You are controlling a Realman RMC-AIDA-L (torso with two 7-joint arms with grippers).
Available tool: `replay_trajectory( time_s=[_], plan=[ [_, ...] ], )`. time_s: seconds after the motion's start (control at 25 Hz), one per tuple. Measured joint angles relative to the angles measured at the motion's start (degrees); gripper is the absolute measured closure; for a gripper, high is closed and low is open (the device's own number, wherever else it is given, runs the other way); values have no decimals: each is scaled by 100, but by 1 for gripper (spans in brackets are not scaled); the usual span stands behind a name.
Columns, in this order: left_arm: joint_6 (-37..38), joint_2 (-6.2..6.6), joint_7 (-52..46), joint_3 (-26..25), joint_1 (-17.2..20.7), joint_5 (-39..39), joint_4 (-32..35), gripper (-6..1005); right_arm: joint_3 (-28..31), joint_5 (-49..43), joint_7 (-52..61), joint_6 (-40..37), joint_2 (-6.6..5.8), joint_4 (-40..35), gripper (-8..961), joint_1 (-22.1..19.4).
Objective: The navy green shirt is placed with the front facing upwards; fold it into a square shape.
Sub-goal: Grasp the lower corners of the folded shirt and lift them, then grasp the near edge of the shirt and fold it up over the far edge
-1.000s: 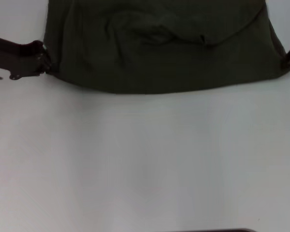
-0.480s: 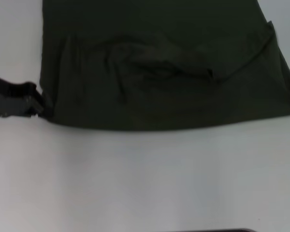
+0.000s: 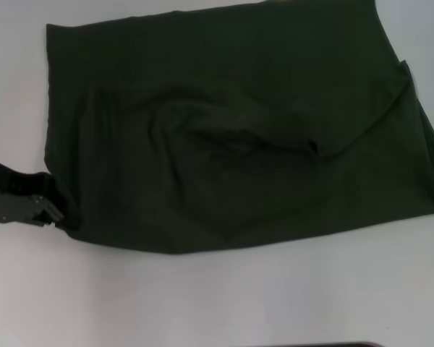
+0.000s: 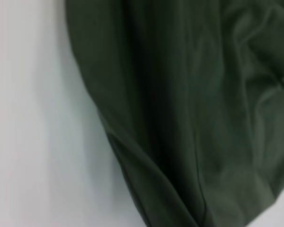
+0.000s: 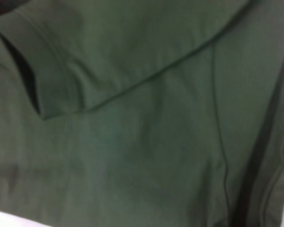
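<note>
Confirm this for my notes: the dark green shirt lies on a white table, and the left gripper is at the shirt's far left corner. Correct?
Not quite. The head view shows the left gripper at the near left corner of the shirt, the corner closest to the robot, not the far one. The shirt does lie on the white table.

The near half of the worktop (image 3: pixel 224 296) lies bare before me, open to pass over; farther off, the navy green shirt (image 3: pixel 231 130) covers nearly its full width, my left pincer (image 3: pixel 54 213) at its near-left corner

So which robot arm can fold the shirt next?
Probably the left: its pincer sits at the dark olive-green cotton shirt's near corner. The right arm barely shows at the right edge.
</note>
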Motion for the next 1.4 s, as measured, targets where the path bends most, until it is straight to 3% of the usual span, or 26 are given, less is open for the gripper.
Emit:
replay_trajectory(
  time_s=[0.2, 0.36, 0.56, 0.84, 1.0, 1.4],
  plan=[
    [564, -79, 124, -51, 19, 1, -434, 971, 54, 26, -122, -414, 123, -407, 930, -29],
    [713, -25, 135, -224, 7, -21, -671, 971, 240, 194, -276, -730, 148, -688, 930, -34],
    [711, 150, 114, -401, -27, 0, -687, 971, 465, 812, -349, -1257, 74, -1007, 930, -92],
    [922, 286, 203, -824, -76, -22, -744, 971, 525, 1330, -303, -1569, 4, -1320, 930, -173],
    [1120, 307, 288, -995, -81, -27, -872, 971, 349, 1734, -159, -1580, -147, -1279, 930, -272],
    [1230, 340, 249, -634, -8, 134, -774, 971, -425, 1723, -55, -1582, -217, -974, 930, -491]
  ],
)
